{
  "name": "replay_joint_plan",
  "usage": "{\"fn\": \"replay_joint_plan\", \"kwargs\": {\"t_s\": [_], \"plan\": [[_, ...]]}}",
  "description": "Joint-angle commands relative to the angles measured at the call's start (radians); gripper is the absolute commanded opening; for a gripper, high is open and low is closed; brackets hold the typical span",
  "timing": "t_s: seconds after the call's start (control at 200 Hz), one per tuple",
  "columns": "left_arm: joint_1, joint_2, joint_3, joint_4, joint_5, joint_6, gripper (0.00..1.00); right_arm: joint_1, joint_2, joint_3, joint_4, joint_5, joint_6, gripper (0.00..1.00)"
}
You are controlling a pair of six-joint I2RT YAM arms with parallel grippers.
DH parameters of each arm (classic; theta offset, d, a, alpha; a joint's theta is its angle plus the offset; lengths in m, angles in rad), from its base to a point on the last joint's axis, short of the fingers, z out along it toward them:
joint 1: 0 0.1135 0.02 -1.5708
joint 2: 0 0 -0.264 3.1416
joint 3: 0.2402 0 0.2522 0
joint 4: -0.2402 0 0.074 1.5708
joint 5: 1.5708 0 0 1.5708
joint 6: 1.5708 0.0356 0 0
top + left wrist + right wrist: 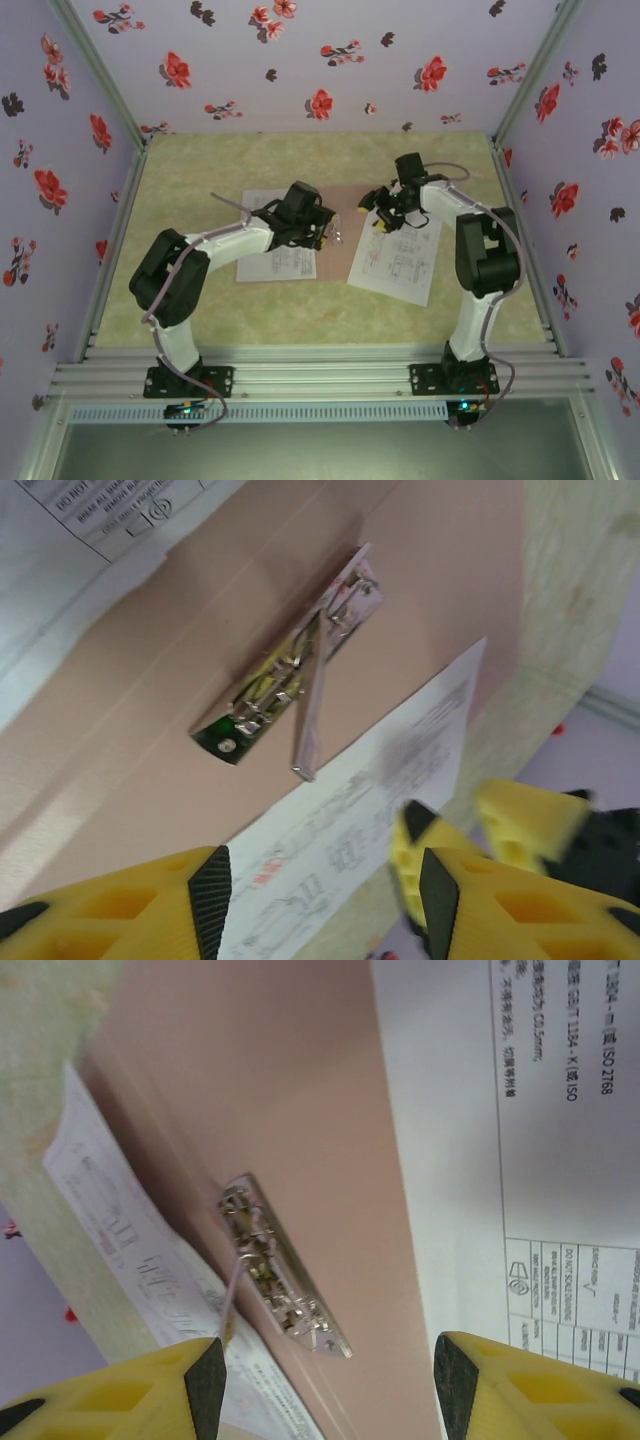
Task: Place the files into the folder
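Left end effector [320,895] hovers over folder [352,205] running left-right.

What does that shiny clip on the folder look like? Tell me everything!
The metal clip is long, thin and shiny silver, with small bent metal parts sitting on a narrow base strip. It lies on the inside of the open pinkish-brown folder, on bare card. One slim lever bar is swung out sideways, and its tip ends by the edge of a printed sheet. Whether they touch is unclear. No paper is held under the clip, and nothing grips it.
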State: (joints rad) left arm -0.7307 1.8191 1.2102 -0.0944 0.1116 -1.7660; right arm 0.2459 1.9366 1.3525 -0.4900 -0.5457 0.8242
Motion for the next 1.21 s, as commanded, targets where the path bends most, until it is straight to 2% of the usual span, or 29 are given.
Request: {"fn": "replay_joint_plan", "kwargs": {"t_s": [0.0, 0.17, 0.335, 0.49, 0.615, 0.75, 0.9, 1.2], "plan": [[-0.009, 0.043, 0.062, 0.071, -0.035, -0.117, 0.53, 0.012, 0.029, 0.009, 0.003, 0.004, 0.020, 0.59], [-0.007, 0.086, 0.113, 0.041, -0.021, -0.144, 0.52, 0.016, 0.057, 0.013, -0.025, 0.021, -0.003, 0.59], [0.005, 0.091, 0.150, -0.012, -0.025, -0.118, 0.52, 0.018, 0.070, 0.001, -0.035, 0.029, -0.014, 0.59], [-0.003, 0.013, 0.167, -0.170, -0.067, -0.087, 0.56, 0.019, 0.069, -0.005, -0.039, 0.039, -0.022, 0.59], [-0.021, -0.048, 0.055, -0.147, -0.059, -0.181, 0.62, 0.020, 0.073, -0.002, -0.041, 0.041, -0.024, 0.59], [-0.017, -0.018, 0.011, -0.055, -0.056, -0.237, 0.66, 0.024, 0.088, 0.003, -0.050, 0.038, -0.032, 0.59], [-0.012, 0.071, 0.067, 0.032, -0.060, -0.265, 0.66, 0.030, 0.103, 0.014, -0.067, 0.040, -0.048, 0.59], [0.040, 0.179, 0.207, -0.014, -0.083, -0.202, 0.64, 0.030, 0.104, 0.002, -0.081, 0.046, -0.063, 0.59]]}}
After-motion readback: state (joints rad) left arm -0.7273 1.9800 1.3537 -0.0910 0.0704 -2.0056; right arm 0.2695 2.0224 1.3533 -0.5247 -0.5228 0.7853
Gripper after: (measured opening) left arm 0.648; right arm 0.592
